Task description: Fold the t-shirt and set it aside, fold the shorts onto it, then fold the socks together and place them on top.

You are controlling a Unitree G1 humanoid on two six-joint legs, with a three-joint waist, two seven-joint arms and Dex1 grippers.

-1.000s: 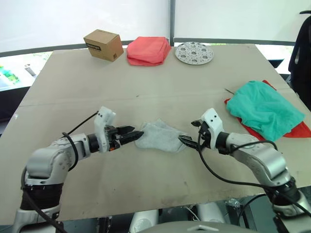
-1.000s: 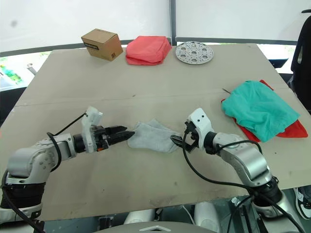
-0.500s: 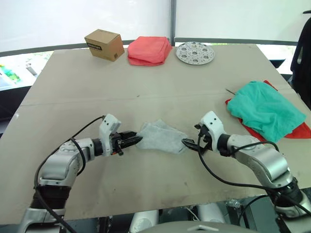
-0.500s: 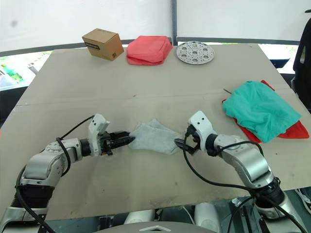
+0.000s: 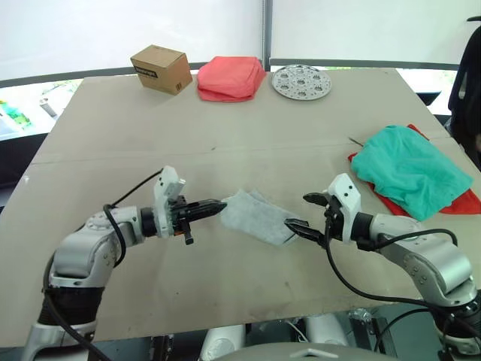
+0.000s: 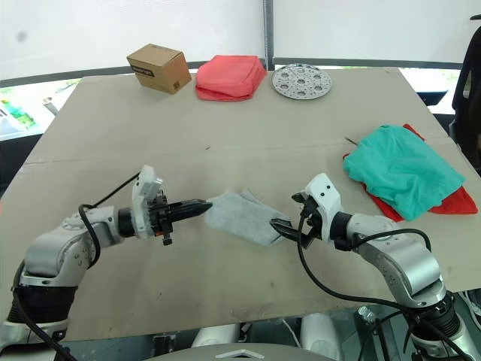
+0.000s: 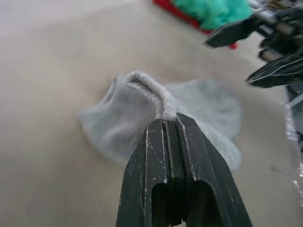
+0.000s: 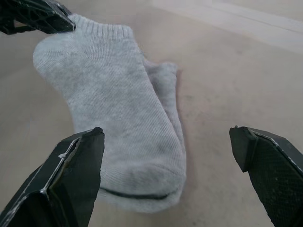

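**Socks held at one cuff, near centre of the desk**

The left tool [image 5: 213,207] is closed on the ribbed cuff of the grey socks [image 5: 257,216], which lie stacked on the desk [image 5: 225,135]. The right tool [image 5: 307,212] stands open just beside their toe end. At the right edge, the teal shorts [image 5: 406,169] lie on the red t-shirt [image 5: 460,201]. Along the far edge sit a closed cardboard box [image 5: 160,69], a folded coral cloth [image 5: 230,77] and a perforated round plate [image 5: 301,81].
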